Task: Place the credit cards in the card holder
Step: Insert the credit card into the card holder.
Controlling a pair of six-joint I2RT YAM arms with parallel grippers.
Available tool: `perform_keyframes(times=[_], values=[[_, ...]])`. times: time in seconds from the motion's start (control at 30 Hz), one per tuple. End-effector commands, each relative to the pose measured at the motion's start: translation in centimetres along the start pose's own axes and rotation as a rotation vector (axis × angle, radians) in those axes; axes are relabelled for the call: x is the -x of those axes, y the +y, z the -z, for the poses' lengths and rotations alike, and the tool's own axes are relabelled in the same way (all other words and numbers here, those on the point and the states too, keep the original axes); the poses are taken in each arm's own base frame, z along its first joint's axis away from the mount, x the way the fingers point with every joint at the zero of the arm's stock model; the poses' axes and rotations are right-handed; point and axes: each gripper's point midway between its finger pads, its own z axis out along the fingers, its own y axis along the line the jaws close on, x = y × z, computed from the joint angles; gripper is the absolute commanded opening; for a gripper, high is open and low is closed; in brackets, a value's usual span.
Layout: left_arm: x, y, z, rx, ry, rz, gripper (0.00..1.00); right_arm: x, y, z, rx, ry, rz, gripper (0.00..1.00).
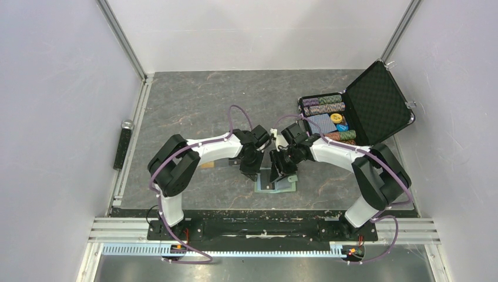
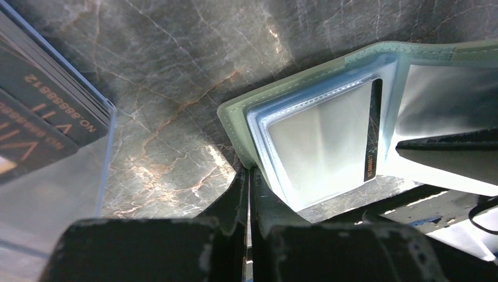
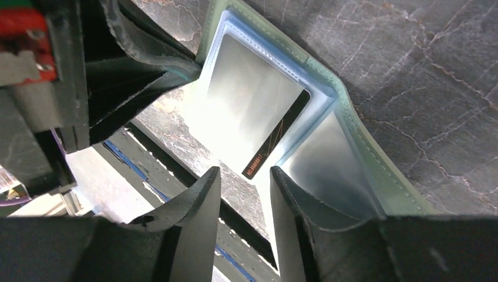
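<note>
One dark credit card (image 3: 276, 136) sits inside the open card holder (image 3: 376, 167); more cards (image 2: 41, 111) wait outside. My left hand (image 2: 248, 179) is pressed closed, and my right hand (image 3: 245, 179) is narrowly parted.

Dark grey marbled tabletop (image 1: 194, 111), pale and rusty veins running all across it, with patches of bright glare showing in the wrist views. Plain pale walls (image 1: 53, 88) close in on three sides, silver aluminium rails (image 1: 123, 41) stand in the back corners, and a slotted metal strip (image 1: 235, 251) runs along the near edge
</note>
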Motion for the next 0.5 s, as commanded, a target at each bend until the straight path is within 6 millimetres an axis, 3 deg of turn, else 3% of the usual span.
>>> perform_keyframes(times=[0.0,0.17,0.33,0.47], values=[[2.6,-0.7,2.6,-0.009,-0.126,-0.078,0.18,1.3,0.7,1.0,-0.005,-0.042,0.067,0.36],[3.5,-2.4,5.0,-0.102,-0.195,-0.055,0.43,1.0,1.1,0.3,0.056,-0.033,0.096,0.17],[3.6,-3.3,5.9,-0.201,-0.214,0.005,0.50,0.2,0.2,-0.6,0.050,-0.021,0.078,0.04],[3.6,-4.5,5.6,-0.375,-0.212,0.107,0.49,-0.4,-0.7,-1.2,0.040,-0.006,0.055,0.00]])
